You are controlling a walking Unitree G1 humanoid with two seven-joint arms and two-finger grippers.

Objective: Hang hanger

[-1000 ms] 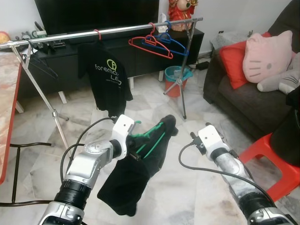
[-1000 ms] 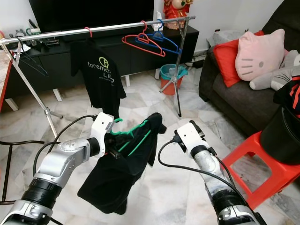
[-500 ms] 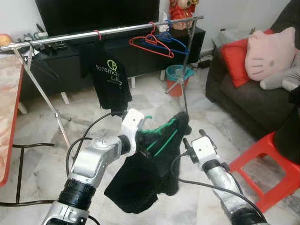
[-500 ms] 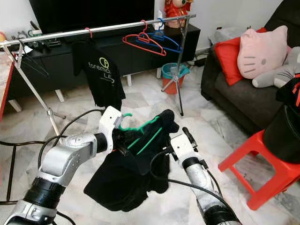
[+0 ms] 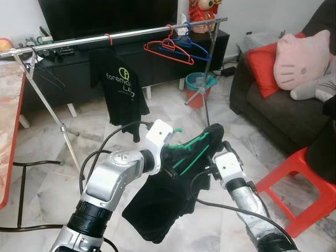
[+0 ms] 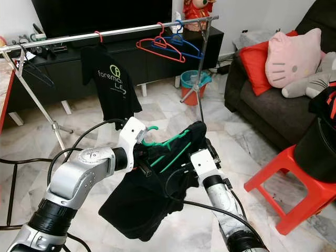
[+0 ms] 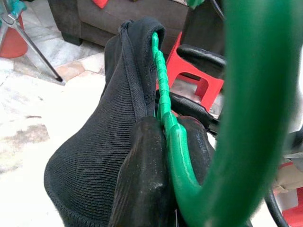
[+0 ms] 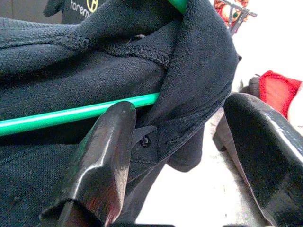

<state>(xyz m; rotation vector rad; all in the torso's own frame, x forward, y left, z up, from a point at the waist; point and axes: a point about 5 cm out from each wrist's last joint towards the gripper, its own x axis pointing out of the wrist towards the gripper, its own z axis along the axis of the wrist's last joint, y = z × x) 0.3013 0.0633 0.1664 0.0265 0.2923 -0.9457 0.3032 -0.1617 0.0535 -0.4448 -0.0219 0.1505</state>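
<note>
The rail lies open between the hung black tee and the red and blue hangers, and again left of the tee. Bare floor leads up to it. The rack's legs, a bucket, the sofa and a red stool crowd the sides.

A green plastic hanger carried a black garment draped over it, the cloth hanging limp below. It was held tilted in mid-air, hook end higher, well short of the silver clothes rail, above the marble floor.
</note>
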